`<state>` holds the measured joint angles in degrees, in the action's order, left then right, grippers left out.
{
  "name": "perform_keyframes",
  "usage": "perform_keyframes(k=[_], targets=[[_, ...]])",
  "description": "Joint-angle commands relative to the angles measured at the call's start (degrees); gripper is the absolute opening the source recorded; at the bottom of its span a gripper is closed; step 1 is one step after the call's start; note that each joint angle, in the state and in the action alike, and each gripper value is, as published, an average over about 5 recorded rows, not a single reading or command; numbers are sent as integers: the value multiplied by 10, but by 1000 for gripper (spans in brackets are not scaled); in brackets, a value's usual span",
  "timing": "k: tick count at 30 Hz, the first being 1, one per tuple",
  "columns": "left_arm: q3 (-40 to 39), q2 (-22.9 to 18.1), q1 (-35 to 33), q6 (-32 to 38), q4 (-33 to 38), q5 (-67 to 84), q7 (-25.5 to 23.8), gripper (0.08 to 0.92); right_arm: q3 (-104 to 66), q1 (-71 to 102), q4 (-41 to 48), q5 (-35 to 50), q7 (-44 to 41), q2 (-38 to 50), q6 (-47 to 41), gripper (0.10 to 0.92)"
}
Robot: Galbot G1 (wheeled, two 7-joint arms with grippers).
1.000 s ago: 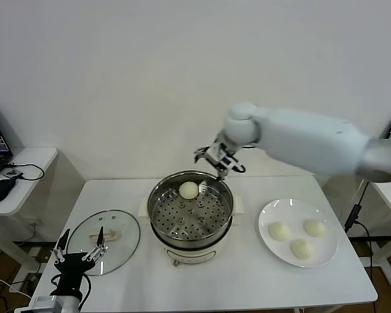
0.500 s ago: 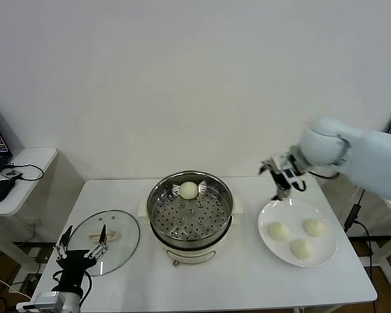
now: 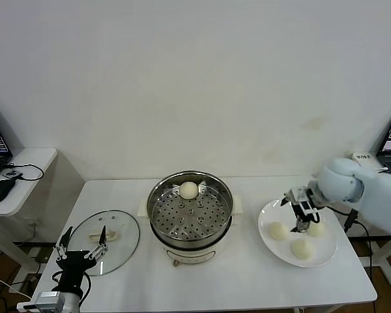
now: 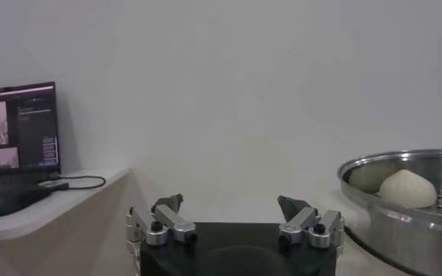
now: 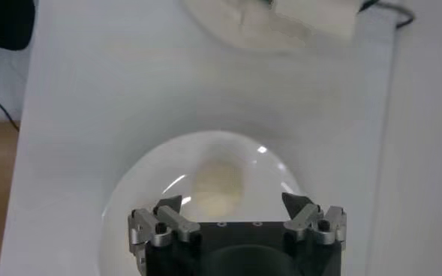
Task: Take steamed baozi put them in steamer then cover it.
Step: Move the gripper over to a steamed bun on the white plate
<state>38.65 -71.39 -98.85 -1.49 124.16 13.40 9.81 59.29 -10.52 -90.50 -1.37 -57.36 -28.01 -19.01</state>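
Note:
The steel steamer (image 3: 190,210) stands mid-table with one baozi (image 3: 189,190) on its tray at the back; it also shows in the left wrist view (image 4: 408,188). Three baozi lie on the white plate (image 3: 326,255) at the right: one (image 3: 278,230), one (image 3: 315,228) and one (image 3: 302,248). My right gripper (image 3: 302,210) is open and empty, just above the plate between the two back buns. In the right wrist view it (image 5: 233,204) hovers over a baozi (image 5: 218,186). My left gripper (image 3: 82,246) is open and parked at the table's front left.
The glass lid (image 3: 103,232) with a white handle lies on the table left of the steamer, beside my left gripper. A side table (image 3: 16,176) with a mouse and cable stands at the far left. A laptop stands at the far right edge.
My right gripper has moved from above the steamer's back rim to the right and down, and now sits just over the plate. The left arm has not moved.

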Motion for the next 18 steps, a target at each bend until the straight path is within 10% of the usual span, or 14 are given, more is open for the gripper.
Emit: perform_keyframes(k=[1, 18], targets=[[2, -1, -2, 1, -4, -1, 1, 823, -85, 122, 78, -61, 2, -31, 13, 823], [16, -1, -8, 0, -6, -1, 0, 823, -141, 180, 158, -99, 14, -113, 34, 823]])
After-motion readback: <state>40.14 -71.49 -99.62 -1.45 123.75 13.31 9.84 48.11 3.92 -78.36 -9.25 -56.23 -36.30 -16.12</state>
